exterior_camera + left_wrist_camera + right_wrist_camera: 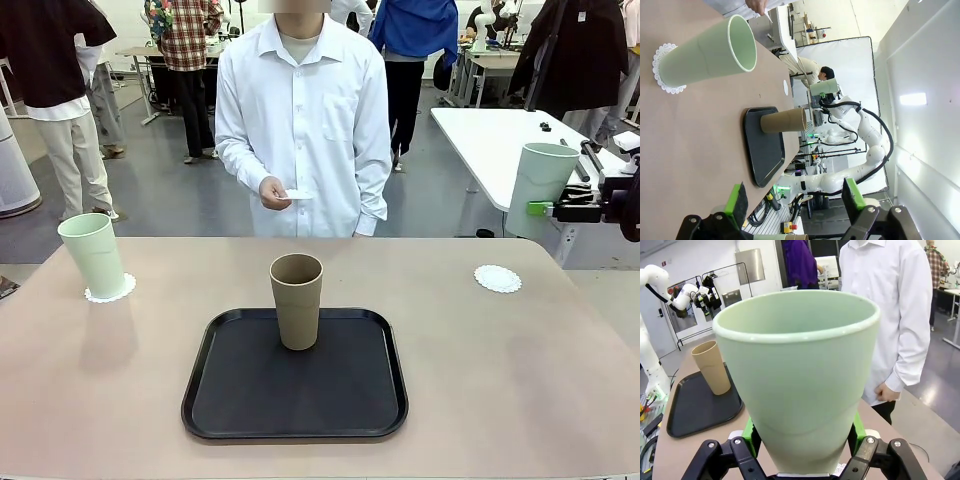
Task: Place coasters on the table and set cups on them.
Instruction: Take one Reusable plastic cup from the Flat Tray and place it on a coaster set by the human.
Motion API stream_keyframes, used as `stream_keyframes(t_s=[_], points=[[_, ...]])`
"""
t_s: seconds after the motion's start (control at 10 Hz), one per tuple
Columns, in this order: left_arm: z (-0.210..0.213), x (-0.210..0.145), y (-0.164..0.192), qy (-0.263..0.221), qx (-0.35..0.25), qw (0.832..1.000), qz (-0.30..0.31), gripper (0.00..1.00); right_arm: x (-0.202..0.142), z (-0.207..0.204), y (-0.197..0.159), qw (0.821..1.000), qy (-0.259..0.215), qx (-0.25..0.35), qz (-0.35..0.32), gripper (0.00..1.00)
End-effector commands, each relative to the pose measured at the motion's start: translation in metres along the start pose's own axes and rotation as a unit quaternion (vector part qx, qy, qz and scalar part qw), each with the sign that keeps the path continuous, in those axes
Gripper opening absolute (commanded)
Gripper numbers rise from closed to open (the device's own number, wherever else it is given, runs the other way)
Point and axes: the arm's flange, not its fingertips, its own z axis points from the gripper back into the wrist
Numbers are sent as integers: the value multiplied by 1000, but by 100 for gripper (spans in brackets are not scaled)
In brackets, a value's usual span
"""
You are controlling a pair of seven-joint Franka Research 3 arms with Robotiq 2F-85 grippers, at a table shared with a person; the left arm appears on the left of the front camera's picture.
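Observation:
One pale green cup (92,255) stands on a lacy white coaster (110,290) at the beige table's (500,380) left. A brown cup (296,300) stands upright on the black tray (295,400). A bare coaster (498,278) lies at the right. Beyond the table's right edge, my right gripper (545,208) is shut on a second pale green cup (540,180), held upright in the air; it looms large in the right wrist view (800,375). The person's hand holds another coaster (297,194). My left gripper (795,200) is open, well back from the left cup (707,52).
The tray sits mid-table near my side. The person in a white shirt (305,110) stands at the far edge. A white side table (490,140) stands behind the right gripper. Bare tabletop lies around the right coaster.

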Motion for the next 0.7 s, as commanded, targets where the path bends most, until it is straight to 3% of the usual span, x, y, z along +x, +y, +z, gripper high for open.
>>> stream_keyframes(t_s=[0.0,0.6], points=[[0,-2,-3,-4,0,1000,-3,100,0,1,1,1000,-3,2,-1,82],[0,-2,-3,-4,0,1000,-3,100,-42,-23,-47,999,4,27,27,82]])
